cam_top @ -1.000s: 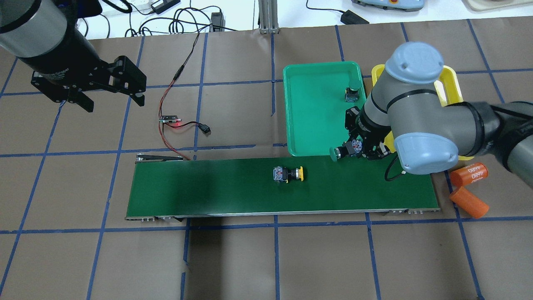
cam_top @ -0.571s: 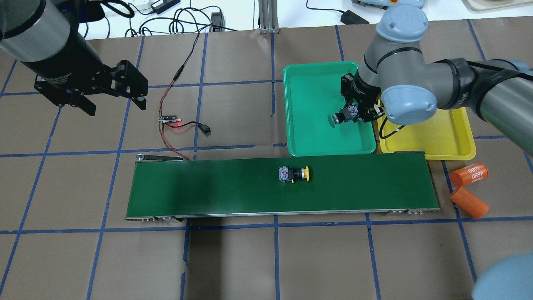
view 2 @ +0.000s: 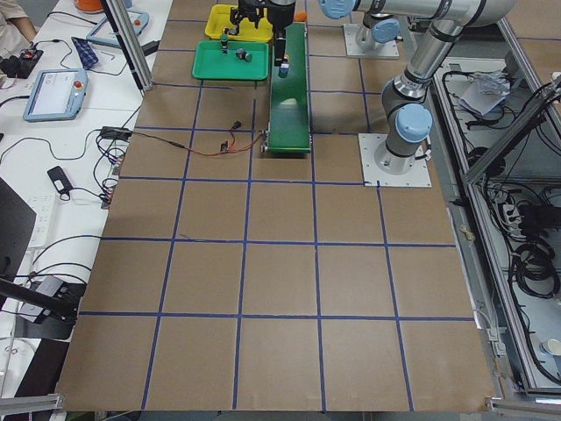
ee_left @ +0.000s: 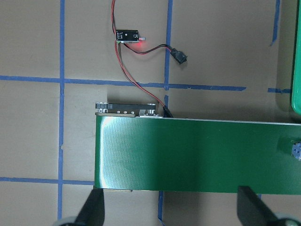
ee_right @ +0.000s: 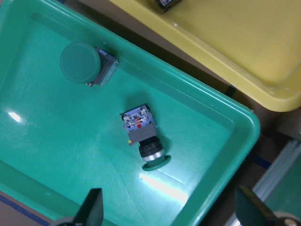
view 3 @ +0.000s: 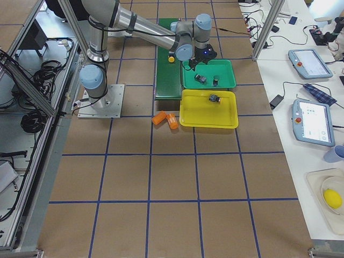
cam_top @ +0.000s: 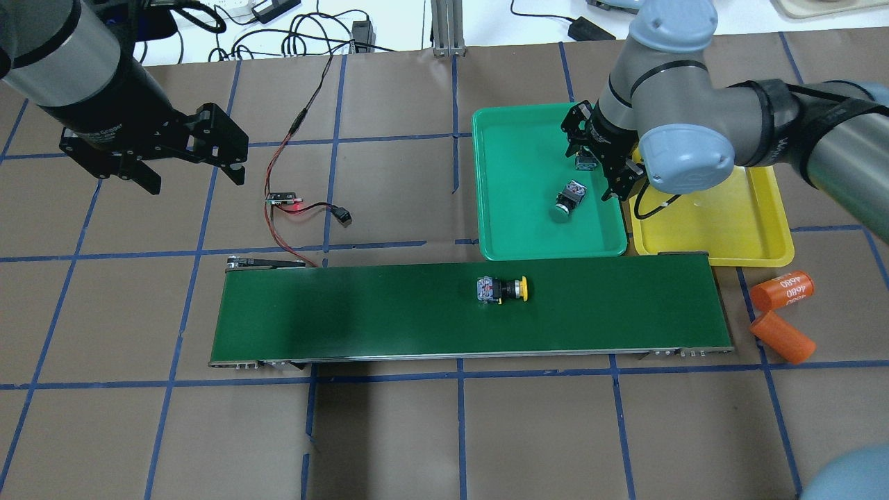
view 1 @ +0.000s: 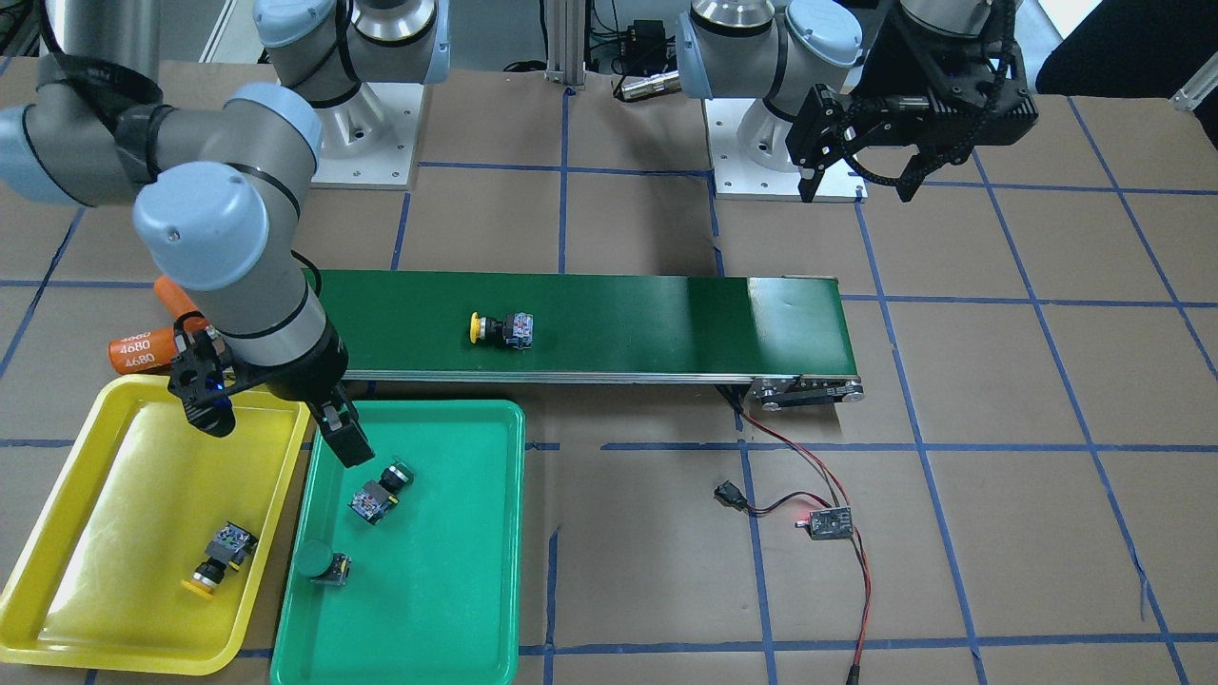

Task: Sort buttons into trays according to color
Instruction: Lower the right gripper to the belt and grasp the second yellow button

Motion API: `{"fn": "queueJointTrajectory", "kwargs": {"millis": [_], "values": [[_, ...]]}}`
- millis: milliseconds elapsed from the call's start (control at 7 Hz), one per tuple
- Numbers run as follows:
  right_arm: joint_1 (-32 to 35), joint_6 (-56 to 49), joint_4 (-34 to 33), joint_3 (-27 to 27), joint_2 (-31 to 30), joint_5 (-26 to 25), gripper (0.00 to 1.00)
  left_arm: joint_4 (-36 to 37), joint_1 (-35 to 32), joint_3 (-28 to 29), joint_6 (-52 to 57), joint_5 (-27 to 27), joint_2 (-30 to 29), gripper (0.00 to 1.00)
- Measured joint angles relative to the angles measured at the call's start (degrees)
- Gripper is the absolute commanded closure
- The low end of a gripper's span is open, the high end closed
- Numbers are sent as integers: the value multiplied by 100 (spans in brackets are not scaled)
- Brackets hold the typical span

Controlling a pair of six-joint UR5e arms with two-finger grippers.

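Two green buttons (ee_right: 142,137), two yellow buttons (view 1: 502,329) — two trays (view 1: 447,580).

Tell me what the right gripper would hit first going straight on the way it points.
Probably the bare floor of the shallow green plastic tray, beside the green-capped push-button switch lying on its side. The open right gripper points down into it; depth is unclear, so the cap could come first.

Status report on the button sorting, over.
Right tool open above green tray; left tool open, holding nothing. Two green buttons in tray; one yellow button lies on conveyor belt. Nothing blocks it.
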Motion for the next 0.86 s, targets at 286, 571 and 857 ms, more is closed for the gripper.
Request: {"fn": "queueJointTrajectory", "kwargs": {"millis": [286,571,857], "values": [[6,206,1447,127,-926,-49,0,3,-2,-1,0,1,-20,0],[4,878,1967,552,-1368,-34,0,-4,-9,-3,-6,-37,-15,0],[5,1037,1900,671,-1367,-79,0,-12,-14,-34,-9,-56,9,0]]}}
